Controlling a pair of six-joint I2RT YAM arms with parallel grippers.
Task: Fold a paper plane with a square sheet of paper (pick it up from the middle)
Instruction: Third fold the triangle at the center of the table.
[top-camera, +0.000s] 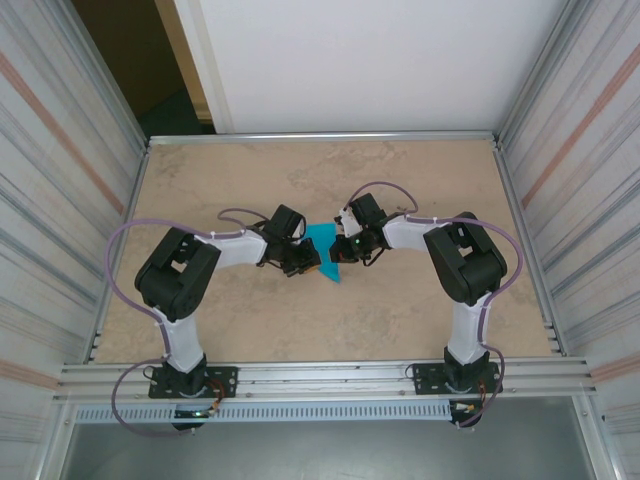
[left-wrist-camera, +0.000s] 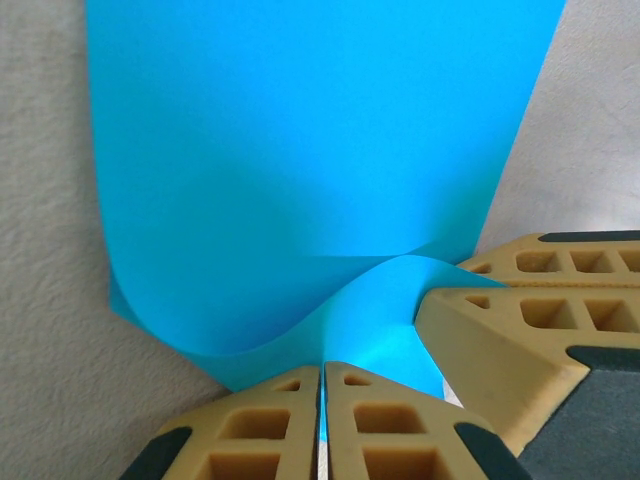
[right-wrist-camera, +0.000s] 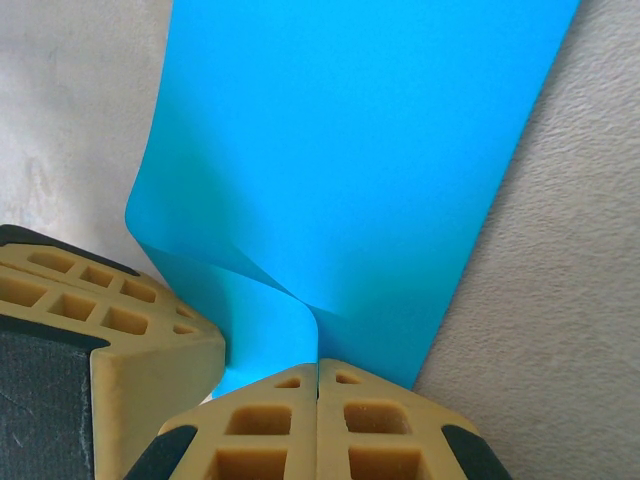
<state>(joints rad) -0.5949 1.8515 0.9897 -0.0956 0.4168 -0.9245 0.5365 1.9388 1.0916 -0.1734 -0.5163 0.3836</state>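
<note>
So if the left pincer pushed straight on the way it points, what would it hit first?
The square sheet of paper: the left pincer is shut on its edge, and the sheet stretches ahead over the table. The right pincer sits to the side, likely off that line, though depth is unclear.

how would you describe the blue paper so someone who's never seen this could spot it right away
Look at the middle of the beige table, where the two arms meet. Held by both the left gripper and the right gripper is the sheet of paper, the only bright turquoise thing there, thin, plain and curling.
</note>
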